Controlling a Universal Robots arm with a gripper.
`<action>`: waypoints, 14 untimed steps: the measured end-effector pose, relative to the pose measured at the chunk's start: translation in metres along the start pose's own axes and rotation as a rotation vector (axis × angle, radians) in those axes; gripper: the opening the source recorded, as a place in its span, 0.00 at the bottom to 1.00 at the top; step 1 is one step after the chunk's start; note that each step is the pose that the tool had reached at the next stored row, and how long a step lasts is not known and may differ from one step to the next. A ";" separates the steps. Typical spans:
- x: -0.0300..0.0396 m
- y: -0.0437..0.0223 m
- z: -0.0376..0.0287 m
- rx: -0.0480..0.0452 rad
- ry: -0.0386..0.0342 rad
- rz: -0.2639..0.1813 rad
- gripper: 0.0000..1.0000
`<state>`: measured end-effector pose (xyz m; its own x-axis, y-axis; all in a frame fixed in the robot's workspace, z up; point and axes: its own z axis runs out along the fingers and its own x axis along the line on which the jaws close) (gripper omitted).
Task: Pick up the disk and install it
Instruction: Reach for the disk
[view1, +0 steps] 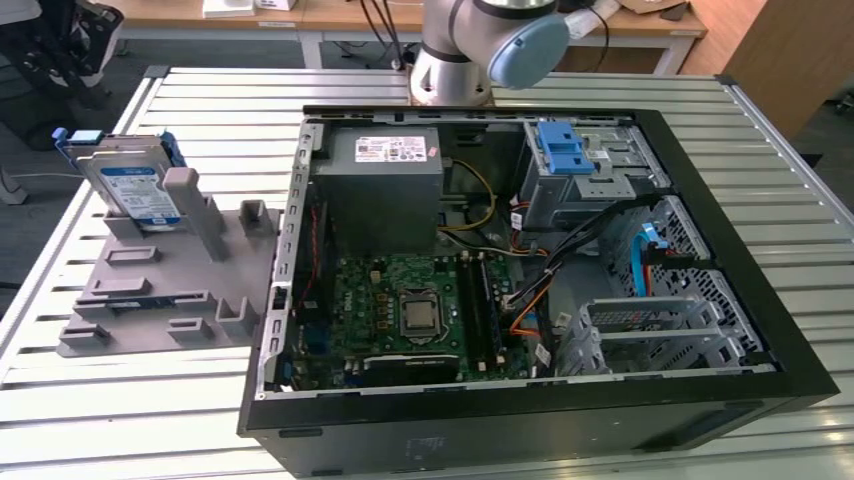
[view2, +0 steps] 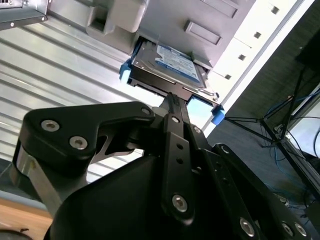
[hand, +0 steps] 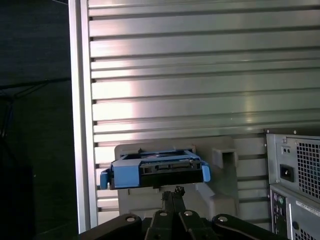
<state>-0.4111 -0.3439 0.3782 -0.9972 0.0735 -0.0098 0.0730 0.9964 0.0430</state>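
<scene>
- Your gripper has its two fingers pressed together at the tips in both wrist views, and it has hold of nothing.
- The closed tips point straight at the disk. In both wrist views they line up with the middle of its near edge. You cannot tell from these views how much gap lies between them.
- The disk is a silver drive with a white-and-blue label in a blue plastic bracket. It stands on edge in a slot of a grey plastic stand.
- In the exterior view, you find the disk in the upper left of the frame, upright with its label facing the camera, outside the computer.
- The stand rests on the ribbed metal tabletop, just beside the open computer case, which lies on its side in the middle of the frame.
- Inside the case, the grey power supply sits towards the upper middle, with the green circuit board below it.
- A blue latch piece lies in the upper right of the case, and a metal drive cage in its lower right.
- The arm's base rises at the top middle of the frame, behind the case.
</scene>
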 end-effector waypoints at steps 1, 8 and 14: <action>0.0028 -0.0001 0.0005 0.0000 0.0003 -0.001 0.11; 0.0239 0.0024 0.0037 0.0001 0.0029 -0.002 0.11; 0.0270 0.0030 0.0045 0.0003 0.0035 -0.002 0.11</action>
<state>-0.4378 -0.3387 0.3735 -0.9975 0.0710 -0.0064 0.0707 0.9966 0.0427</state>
